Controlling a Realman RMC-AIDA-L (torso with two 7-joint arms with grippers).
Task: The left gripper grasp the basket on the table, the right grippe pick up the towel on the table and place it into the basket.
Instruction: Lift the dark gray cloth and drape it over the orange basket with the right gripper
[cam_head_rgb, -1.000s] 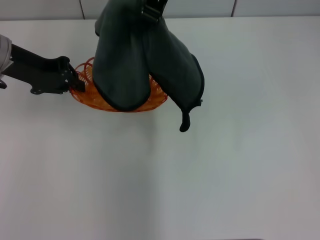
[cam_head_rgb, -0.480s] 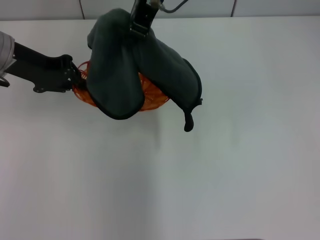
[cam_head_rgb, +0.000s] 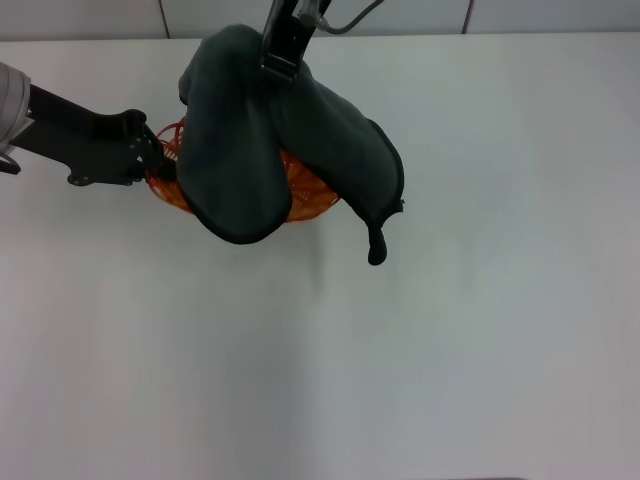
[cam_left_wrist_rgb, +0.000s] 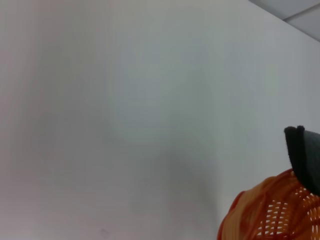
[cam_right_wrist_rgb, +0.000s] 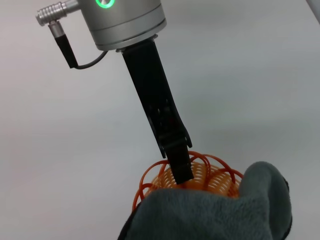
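grey towel (cam_head_rgb: 250, 150) hangs from right grippe (cam_head_rgb: 285, 45), seemingly.

towel (cam_head_rgb: 250, 150) lowered over basket (cam_head_rgb: 310, 195), right gripper (cam_head_rgb: 283, 55) now in view

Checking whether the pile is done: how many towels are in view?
1. The towel hangs from the right gripper over the basket, which the left gripper holds at its rim. Its two lobes are one cloth. Nothing else on the table.
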